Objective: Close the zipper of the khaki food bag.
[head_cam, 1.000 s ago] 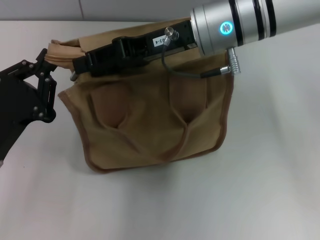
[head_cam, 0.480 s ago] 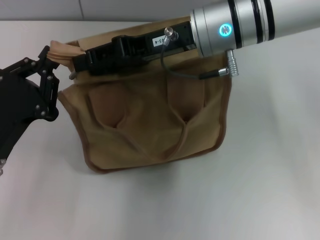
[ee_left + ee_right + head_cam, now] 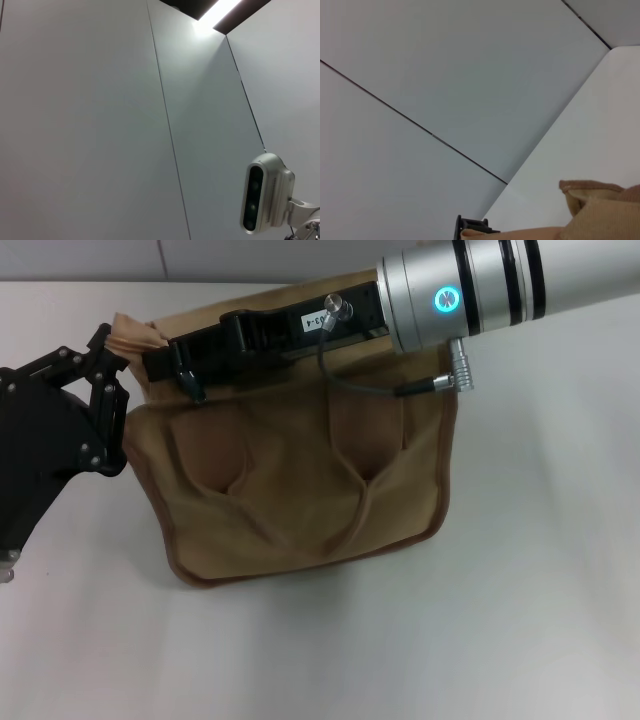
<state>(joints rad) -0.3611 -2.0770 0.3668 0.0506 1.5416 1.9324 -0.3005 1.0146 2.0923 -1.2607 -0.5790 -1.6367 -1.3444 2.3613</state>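
Khaki food bag [image 3: 300, 490]: standing mid-worktop [image 3: 520, 620], front pocket toward the near side.
Left tool [image 3: 115, 350]: at the bag's far left corner, fingers clamped on a bunched tan fabric end there.
Right tool [image 3: 185, 365]: lying along the bag's top edge, tips toward the left; fingers part open.
Zipper: hidden beneath the right arm.
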